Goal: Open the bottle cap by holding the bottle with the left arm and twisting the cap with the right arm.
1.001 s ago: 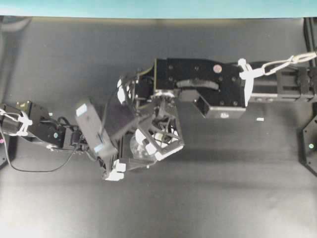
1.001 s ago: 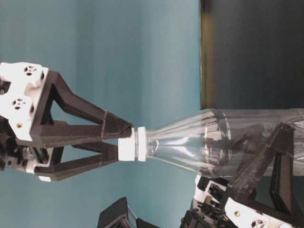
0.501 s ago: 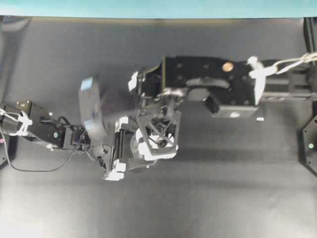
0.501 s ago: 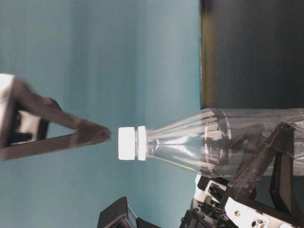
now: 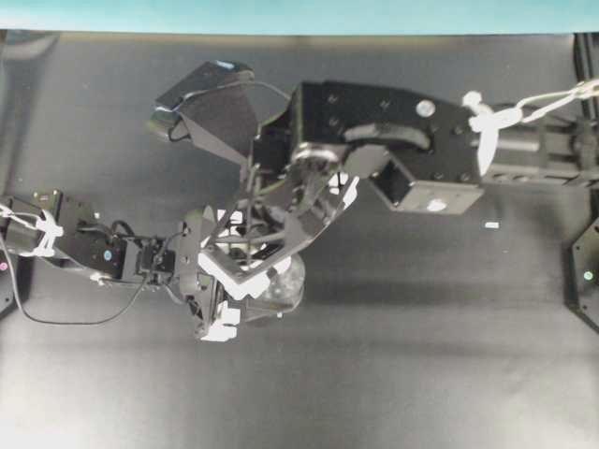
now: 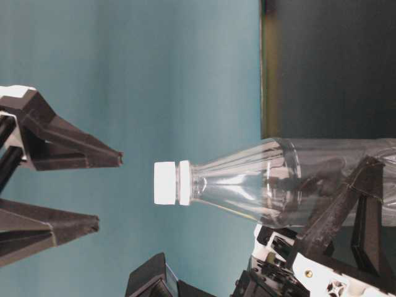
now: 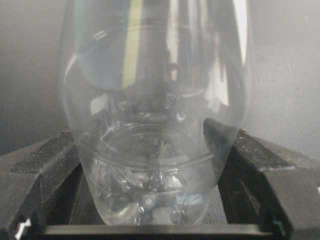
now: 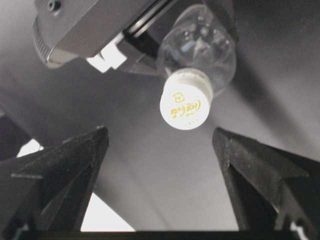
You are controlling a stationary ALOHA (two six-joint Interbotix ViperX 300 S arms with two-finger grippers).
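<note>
The bottle (image 6: 272, 182) stood clamped low on its clear body between the 2 black fingers (image 7: 40, 170) of the left gripper (image 7: 155, 200), whose jaws were parted to about the width of the bottle and pressed against both of its sides. In the left wrist view the rounded base of the bottle sat right down between those fingers, close to the gripper's palm. The table-level view, which shows the scene turned on its side, had the bottle standing upright, its neck narrowing away from the left gripper toward the bottle cap (image 6: 166, 183).

The bottle cap, white and round, sat on the neck of the bottle. In the right wrist view its top face carried small yellow printing (image 8: 186, 107).

The right gripper (image 8: 160, 165) was spread wide and held nothing. Its 2 dark fingertips (image 6: 102, 159) stood beyond the cap end of the bottle, clear of the cap with open space between, 1 to each side of the line running out from the bottle's neck. From the right wrist camera the cap lay between the 2 fingers and farther out than their tips.

In the overhead view the right arm (image 5: 393, 154) reached in over the bottle (image 5: 285, 281), and the left arm (image 5: 84, 248) came in from the left of it across the dark table (image 5: 421, 374).
</note>
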